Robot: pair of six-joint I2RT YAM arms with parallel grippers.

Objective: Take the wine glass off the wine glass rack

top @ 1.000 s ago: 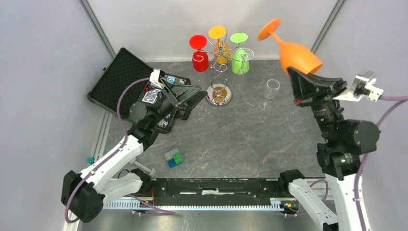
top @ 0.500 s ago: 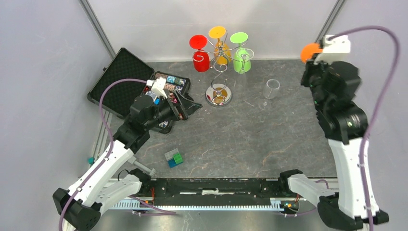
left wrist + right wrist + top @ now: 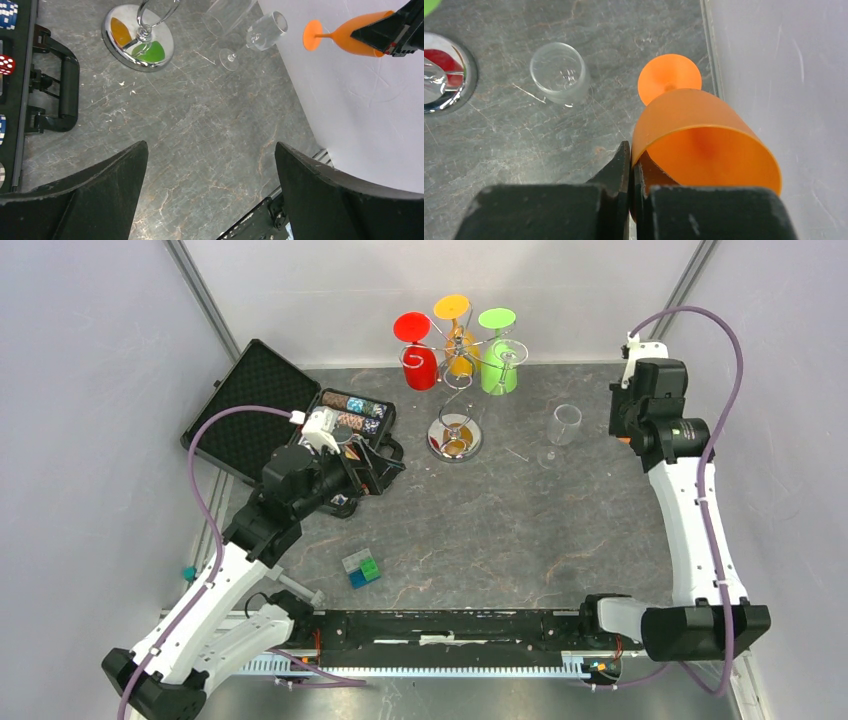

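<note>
The wine glass rack (image 3: pixel 455 380) stands at the back, its mirrored base (image 3: pixel 455 437) also in the left wrist view (image 3: pixel 137 37). Red (image 3: pixel 415 360), yellow (image 3: pixel 458 340) and green (image 3: pixel 497 365) glasses hang on it. My right gripper (image 3: pixel 631 154) is shut on the rim of an orange wine glass (image 3: pixel 704 140), away from the rack by the right wall, foot pointing down at the table. The left wrist view shows this glass (image 3: pixel 350 37) too. In the top view my right wrist hides it. My left gripper (image 3: pixel 211 146) is open and empty over the table, left of the rack.
A clear glass (image 3: pixel 563 425) stands upright on the table just left of the orange glass. An open black case (image 3: pixel 250 405) with chips and dice lies at the left. A small coloured block (image 3: pixel 361 568) lies near the front. The right wall is close.
My right arm has swung the orange glass from high and tilted down toward the table by the right wall, turning its foot downward. My left gripper has drawn back a little to the left.
</note>
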